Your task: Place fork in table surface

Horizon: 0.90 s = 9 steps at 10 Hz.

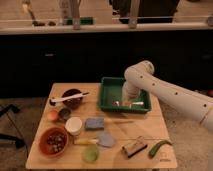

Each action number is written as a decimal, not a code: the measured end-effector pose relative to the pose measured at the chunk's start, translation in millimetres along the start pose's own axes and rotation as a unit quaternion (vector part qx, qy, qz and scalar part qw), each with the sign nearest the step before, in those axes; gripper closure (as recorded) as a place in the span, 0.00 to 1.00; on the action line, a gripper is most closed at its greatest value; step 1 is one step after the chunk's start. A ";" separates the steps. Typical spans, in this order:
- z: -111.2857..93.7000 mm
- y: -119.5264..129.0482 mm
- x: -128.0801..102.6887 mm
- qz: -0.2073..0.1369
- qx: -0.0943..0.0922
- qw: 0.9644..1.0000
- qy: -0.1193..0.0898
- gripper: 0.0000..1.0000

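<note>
The light-brown wooden table surface [145,127] fills the lower middle of the camera view. A green plastic tray [107,95] stands at its far right. My white arm comes in from the right and bends down over the tray. The gripper [126,99] is above the tray, near its front wall. A small slender pale fork [135,104] is right at the gripper. I cannot tell whether the gripper touches or holds it.
A dark bowl [72,101] with a long white-handled utensil [70,97] stands at the far left. In front of it are an orange ball [52,115], a white cup [73,125], a red-brown bowl [53,140], a blue sponge [94,123], a yellow-handled blue spatula [100,140], a green lid [90,153], a brush [134,147] and a green vegetable [159,147].
</note>
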 end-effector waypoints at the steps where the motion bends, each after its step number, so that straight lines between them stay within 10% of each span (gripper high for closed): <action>1: 0.8 2.8 -2.9 -0.001 -0.001 1.000 0.000 1.00; 9: 4.1 35.7 17.0 0.005 -0.010 1.000 -0.013 1.00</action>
